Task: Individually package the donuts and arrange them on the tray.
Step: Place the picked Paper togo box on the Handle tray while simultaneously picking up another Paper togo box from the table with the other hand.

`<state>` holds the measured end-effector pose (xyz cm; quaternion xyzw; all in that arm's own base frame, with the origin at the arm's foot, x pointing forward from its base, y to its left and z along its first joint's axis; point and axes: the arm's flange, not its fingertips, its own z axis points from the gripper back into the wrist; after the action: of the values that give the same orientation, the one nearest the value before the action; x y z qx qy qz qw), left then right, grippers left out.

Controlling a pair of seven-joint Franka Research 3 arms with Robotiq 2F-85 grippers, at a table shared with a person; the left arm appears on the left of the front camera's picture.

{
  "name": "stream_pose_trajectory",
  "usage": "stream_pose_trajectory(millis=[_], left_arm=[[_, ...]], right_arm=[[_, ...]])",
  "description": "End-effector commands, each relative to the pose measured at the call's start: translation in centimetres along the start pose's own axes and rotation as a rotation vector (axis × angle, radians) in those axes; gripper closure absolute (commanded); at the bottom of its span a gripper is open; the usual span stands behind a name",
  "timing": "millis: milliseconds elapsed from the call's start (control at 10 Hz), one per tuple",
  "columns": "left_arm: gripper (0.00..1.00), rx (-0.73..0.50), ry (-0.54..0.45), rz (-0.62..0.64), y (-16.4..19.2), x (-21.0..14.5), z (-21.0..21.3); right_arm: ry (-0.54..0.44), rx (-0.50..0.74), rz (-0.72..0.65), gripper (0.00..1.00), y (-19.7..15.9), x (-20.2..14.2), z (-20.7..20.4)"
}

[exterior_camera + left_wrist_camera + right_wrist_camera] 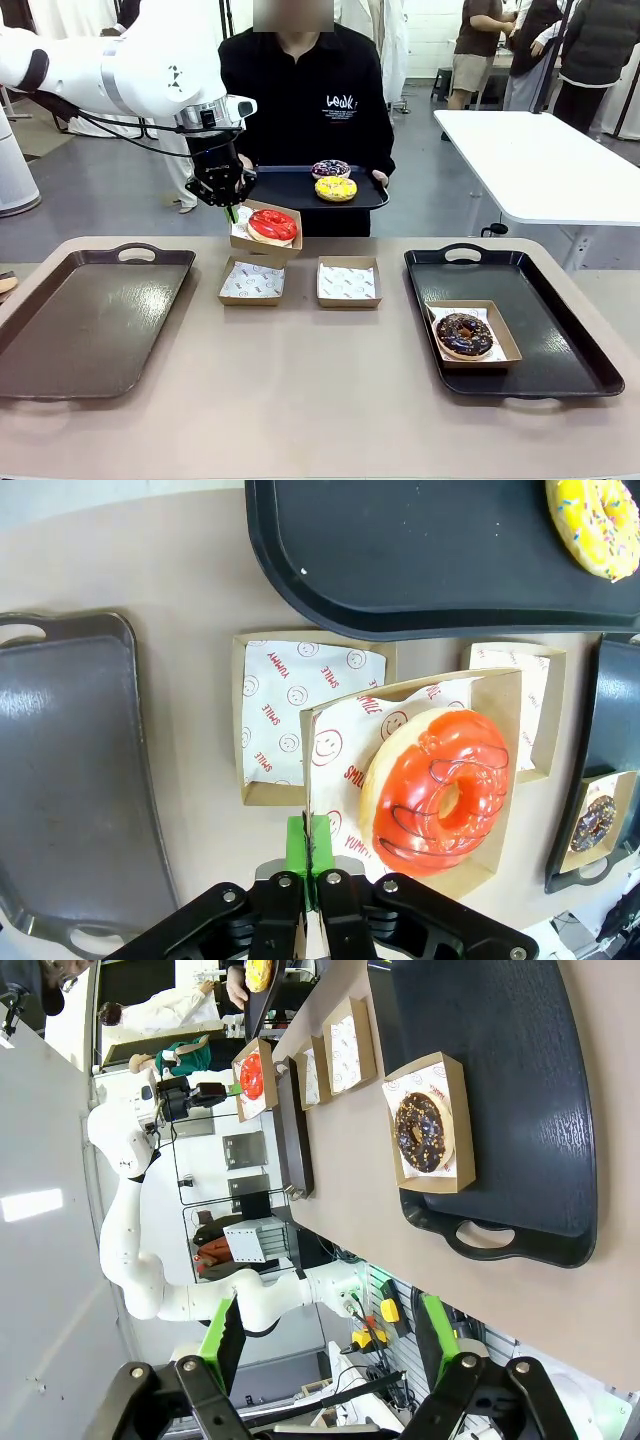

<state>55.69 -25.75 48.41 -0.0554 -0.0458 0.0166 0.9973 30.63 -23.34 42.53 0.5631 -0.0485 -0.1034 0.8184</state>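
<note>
Nearest the left wrist lens: left gripper (pixel 311 842), green pads pinched tight on one wall of a shallow brown cardboard box with smiley-print paper lining (pixel 335 742). Glossy red ring donut (pixel 410 780) lies inside, against the wall away from the pads, flat face up at the lens. Held box covers part of both lined boxes below it.

Front view: same gripper (pixel 232 211) points down and grips the box (pixel 247 240) at its upper left edge. Box is tilted, open face and red donut (pixel 272 226) tipped toward the camera. It's a ring, so no long axis. It overlaps the left paper-lined box (pixel 252 281), which sits beside the right paper-lined box (pixel 348 282); can't tell the clearance.

Right gripper (pixel 325 1312): fingers spread wide, nothing between them.

Chocolate ring donut (pixel 464 335) lies flat in its own brown box on the black handled tray (pixel 560 330) at the robot's right.

Person holds a second black tray (pixel 280 186) carrying the yellow ring donut (pixel 336 188) and, partly behind it, the dark sprinkled ring donut (pixel 331 167). Yellow one is cut off in the wrist frame
</note>
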Motion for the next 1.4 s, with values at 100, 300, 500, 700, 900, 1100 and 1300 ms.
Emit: stream_pose_trajectory(millis=[100,300,500,700,900,1100,1300], left_arm=[[0.99,-0.015,-0.033,-0.12,1.0,-1.3,1.0],[0.99,-0.008,-0.056,-0.196,3.4,-4.1,3.1],[0.99,-0.009,-0.081,-0.204,6.9,-6.9,5.3],[0.99,-0.018,-0.076,-0.161,10.3,-9.6,5.6],[0.99,-0.015,-0.053,-0.099,14.2,-11.7,4.8],[0.99,-0.006,-0.028,-0.036,17.2,-12.1,3.6],[0.99,0.008,-0.011,0.011,19.4,-12.6,2.2]], right_arm=[[-0.007,-0.017,0.022,0.1,1.6,0.3,-0.9],[0.004,-0.08,0.068,0.1,6.2,0.8,-2.4],[0.032,-0.153,0.088,0.1,12.1,1.7,-4.9],[0.055,-0.286,0.107,0.1,17.5,2.6,-9.4],[0.047,-0.405,0.112,0.1,21.5,4.5,-14.7],[0.037,-0.486,0.098,0.1,22.2,7.1,-19.7],[0.018,-0.552,0.089,0.1,21.1,9.5,-24.8]])
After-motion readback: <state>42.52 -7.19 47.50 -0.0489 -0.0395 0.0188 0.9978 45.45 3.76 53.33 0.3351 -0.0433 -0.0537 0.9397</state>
